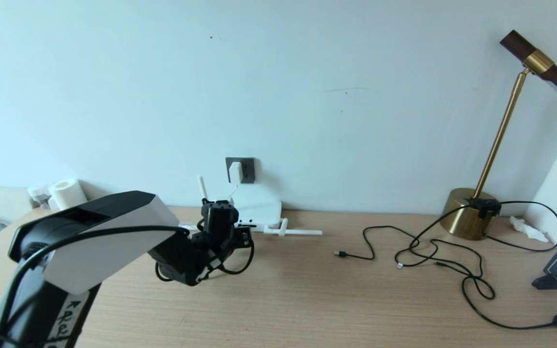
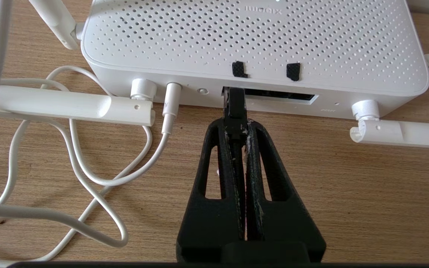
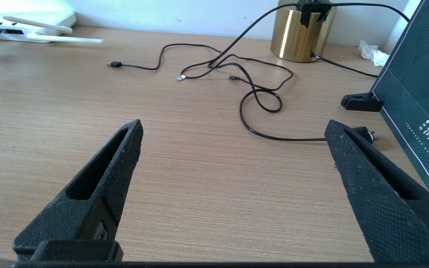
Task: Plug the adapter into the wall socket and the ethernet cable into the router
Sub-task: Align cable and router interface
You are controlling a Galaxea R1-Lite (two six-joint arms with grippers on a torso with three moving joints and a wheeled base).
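Note:
The white adapter (image 1: 235, 172) sits in the dark grey wall socket (image 1: 248, 170). Below it the flat white router (image 1: 259, 209) lies against the wall, and the adapter's thin white cord (image 2: 88, 175) is plugged into the router's front edge. My left gripper (image 2: 235, 126) is shut on the black clip plug of the ethernet cable (image 2: 235, 108). The plug's tip is in the left end of the router's (image 2: 251, 41) dark port slot (image 2: 285, 96). My own black wiring loops by the left gripper (image 1: 245, 236). My right gripper (image 3: 233, 126) hangs open over bare table.
Two white antennas (image 2: 69, 106) (image 2: 400, 134) lie flat on the table on either side of the port slot. Thin black cables (image 1: 433, 251) sprawl at the right near a brass lamp base (image 1: 469, 220). A dark green box (image 3: 419, 85) stands at the far right.

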